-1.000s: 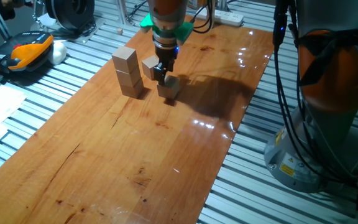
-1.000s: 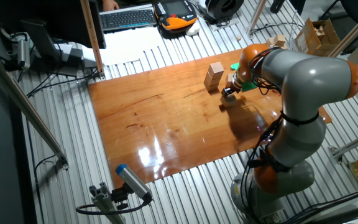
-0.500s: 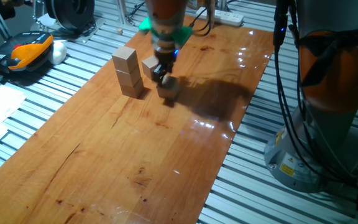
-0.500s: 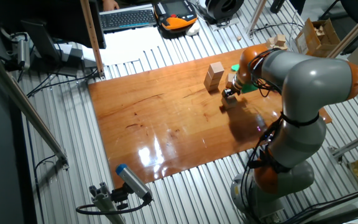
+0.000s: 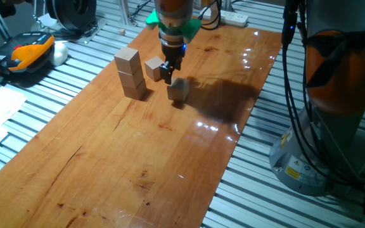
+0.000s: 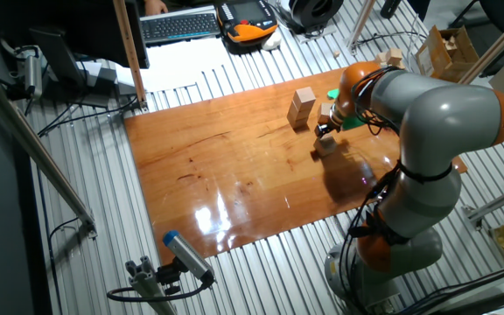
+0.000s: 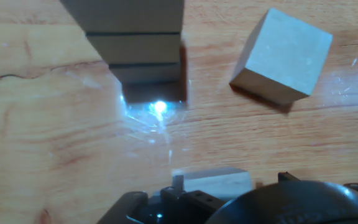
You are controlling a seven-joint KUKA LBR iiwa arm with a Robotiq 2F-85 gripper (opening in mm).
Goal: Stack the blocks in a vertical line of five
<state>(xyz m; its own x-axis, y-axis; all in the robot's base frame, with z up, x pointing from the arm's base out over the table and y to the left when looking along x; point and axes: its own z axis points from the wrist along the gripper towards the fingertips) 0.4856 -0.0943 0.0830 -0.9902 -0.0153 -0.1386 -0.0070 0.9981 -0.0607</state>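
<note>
1. Stack of blocks (image 5: 130, 75) left of centre, upper part of one fixed view, on wooden tabletop (image 5: 138, 152).
2. Loose block (image 5: 153, 67) just right of stack; another block (image 5: 179, 90) lower right.
3. Gripper (image 5: 169, 74) between those two; fingers open, holding nothing.
4. Open cardboard box beyond the table, upper right of the other fixed view.

The arm reaches down from the top centre of the frame. Its claw (image 5: 169, 73) points downward, fingers open.

matt wooden blocks (image 5: 129, 73); glossy wood table (image 5: 132, 158)
</note>
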